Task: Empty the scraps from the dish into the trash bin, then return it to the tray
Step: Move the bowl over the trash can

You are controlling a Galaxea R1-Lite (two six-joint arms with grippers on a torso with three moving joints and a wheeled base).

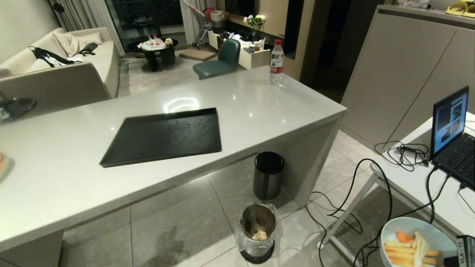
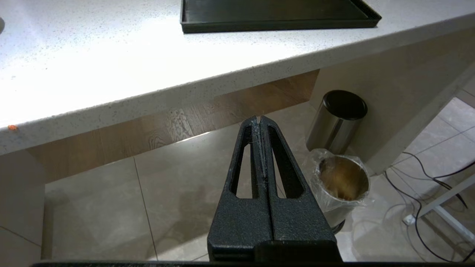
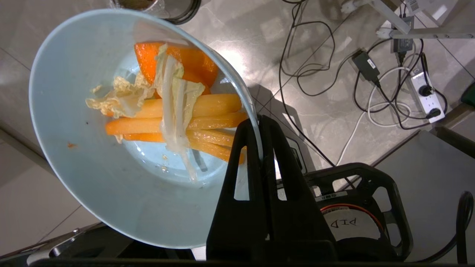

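Right gripper [image 3: 259, 122] clamped on dish [image 3: 92, 193] rim, lower right of head view; trash bin [image 1: 258, 231] well left. Tip early, scraps [image 3: 185, 118] hit floor. You watch alignment.

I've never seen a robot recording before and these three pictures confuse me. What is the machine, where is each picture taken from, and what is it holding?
It is a wheeled robot with two arms. One picture looks down from its head; the others look along each wrist. On the counter lies an empty black tray. On the floor stand a black-lidded bin and an open steel trash bin. The right gripper is shut on the rim of a light-blue dish holding scraps. The left gripper is shut, empty, beside the counter.
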